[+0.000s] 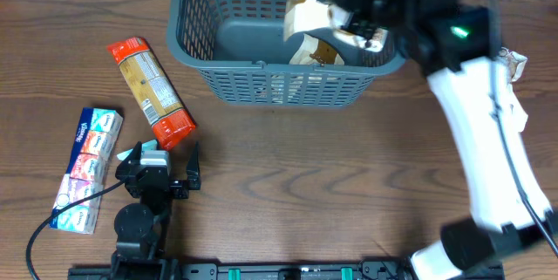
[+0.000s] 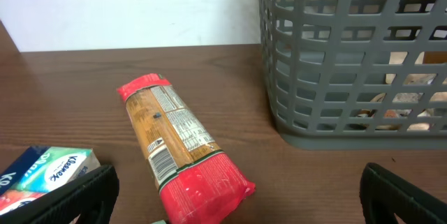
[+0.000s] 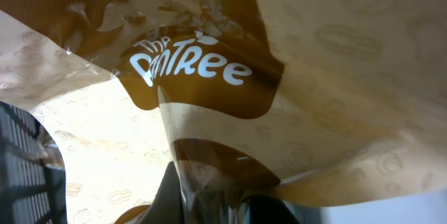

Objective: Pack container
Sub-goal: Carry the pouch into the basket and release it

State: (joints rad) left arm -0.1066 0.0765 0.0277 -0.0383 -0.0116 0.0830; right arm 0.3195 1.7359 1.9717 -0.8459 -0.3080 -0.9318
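Wood-grain table (image 1: 349, 184), overhead view, read L to R.

Lower left: strip of tissue packs (image 1: 87, 168) in blue, green and red, lying flat.

Just right of them: left gripper (image 1: 161, 160), fingers spread wide apart, nothing between them. It is raised above the table, near the red end of the next item but not touching it.

Upper left of centre: red-ended packet (image 1: 150, 92), long, tan in the middle with a printed label, lying flat on a diagonal. It is apart from the tissues. In the left wrist view it lies in mid frame, w/ the basket's corner to its right.

Top centre: container (image 1: 279, 84), grey slotted basket, upright on the table, reaching the upper edge of the frame. Cream-brown shapes show through its slots in the left wrist view; cannot tell what they are.

Top, right of centre: right gripper (image 1: 349, 27), clamped on a brown-and-cream packet (image 1: 305, 18). The packet hangs over the basket's right half, above the rim. In the right wrist view it fills the frame, w/ white lettering on a brown patch.

Right edge: small pale wrapper (image 1: 514, 62) on the table, beside the white arm.
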